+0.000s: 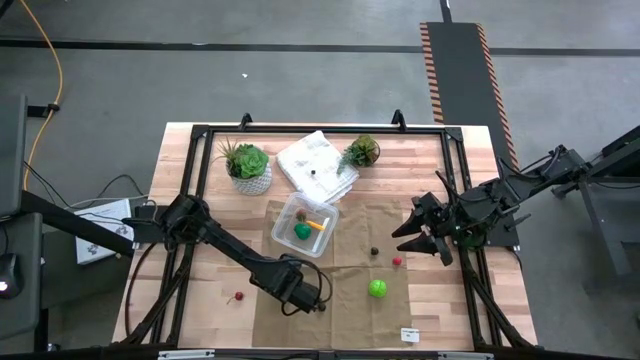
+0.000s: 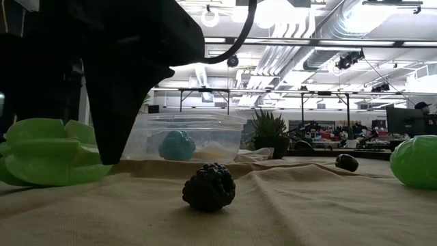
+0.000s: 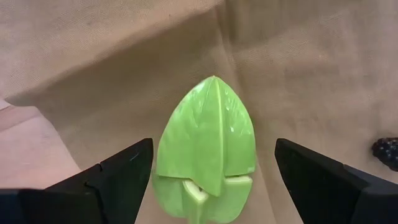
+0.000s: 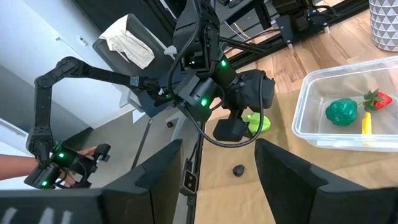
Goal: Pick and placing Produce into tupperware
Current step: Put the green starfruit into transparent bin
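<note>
While the left tool (image 3: 208, 180) is lowered wide open astride a pale green leafy piece (image 3: 208, 149) on the tan cloth (image 1: 350, 310), presumably for a grasp, the tupperware (image 1: 285, 222) is seen nearby, already holding produce; the right tool (image 1: 428, 232) waits open at the desk (image 1: 180, 170) edge, workshop room behind

Grey concrete floor (image 1: 300, 80) surrounds the wooden table (image 1: 190, 250); a yellow cable (image 1: 52, 70) runs at upper left, a hazard-striped strip (image 1: 462, 70) upper right
</note>
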